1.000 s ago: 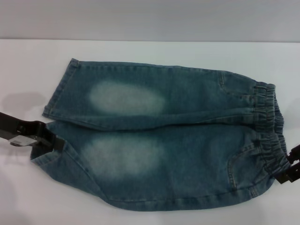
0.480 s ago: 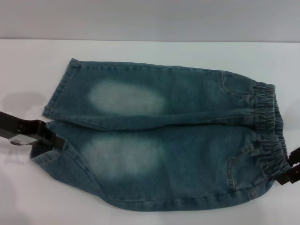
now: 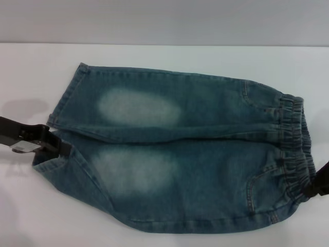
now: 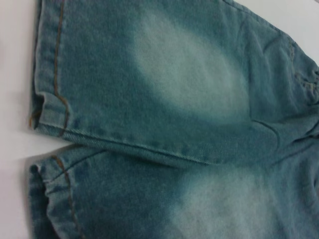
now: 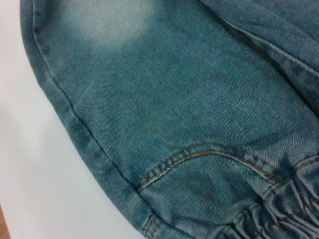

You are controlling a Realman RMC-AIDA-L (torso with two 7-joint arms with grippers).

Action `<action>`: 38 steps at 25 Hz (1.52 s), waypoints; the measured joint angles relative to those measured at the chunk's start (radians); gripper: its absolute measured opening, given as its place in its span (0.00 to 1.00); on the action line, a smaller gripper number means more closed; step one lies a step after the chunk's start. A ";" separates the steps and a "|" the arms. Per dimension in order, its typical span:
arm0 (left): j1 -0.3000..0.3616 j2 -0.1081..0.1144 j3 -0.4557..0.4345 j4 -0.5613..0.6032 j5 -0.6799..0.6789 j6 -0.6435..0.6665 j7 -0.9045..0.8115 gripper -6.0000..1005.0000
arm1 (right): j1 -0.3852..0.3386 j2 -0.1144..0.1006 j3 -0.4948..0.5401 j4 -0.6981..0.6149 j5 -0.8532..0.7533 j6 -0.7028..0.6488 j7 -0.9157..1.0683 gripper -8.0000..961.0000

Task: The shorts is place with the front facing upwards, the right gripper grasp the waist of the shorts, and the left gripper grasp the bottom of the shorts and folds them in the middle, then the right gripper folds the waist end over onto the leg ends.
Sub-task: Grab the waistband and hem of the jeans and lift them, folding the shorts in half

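While the shorts [image 3: 175,154] lie flat, front up, on the bench [image 3: 164,56], neither fold is done; left hand [image 3: 62,149] pinches the near leg hem; right hand [image 3: 317,184] sits at the waist's near corner, grip cannot tell; both folds remain.

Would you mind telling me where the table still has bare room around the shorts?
The table lies bare between its far edge and the shorts, and at both near corners. It is crowded at the leg ends, where the left gripper sits, and at the waist, where the right gripper sits.
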 joint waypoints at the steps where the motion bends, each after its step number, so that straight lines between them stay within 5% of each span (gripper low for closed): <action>1: 0.000 -0.001 0.000 0.000 0.000 -0.001 0.000 0.05 | 0.000 0.000 0.000 0.002 0.000 0.000 -0.001 0.18; 9: -0.002 -0.004 -0.014 0.005 -0.001 -0.002 -0.004 0.06 | -0.007 0.001 0.002 0.000 0.000 -0.007 -0.007 0.01; 16: -0.004 -0.008 -0.041 0.013 -0.001 -0.003 -0.010 0.07 | -0.018 -0.005 0.014 -0.009 0.038 -0.028 -0.028 0.01; 27: -0.008 -0.006 -0.138 0.021 -0.001 -0.037 -0.038 0.08 | -0.095 -0.059 0.071 -0.052 0.282 -0.090 -0.063 0.01; 38: -0.038 -0.022 -0.181 0.078 -0.002 -0.150 -0.093 0.09 | -0.175 -0.057 0.243 -0.018 0.449 -0.009 -0.091 0.02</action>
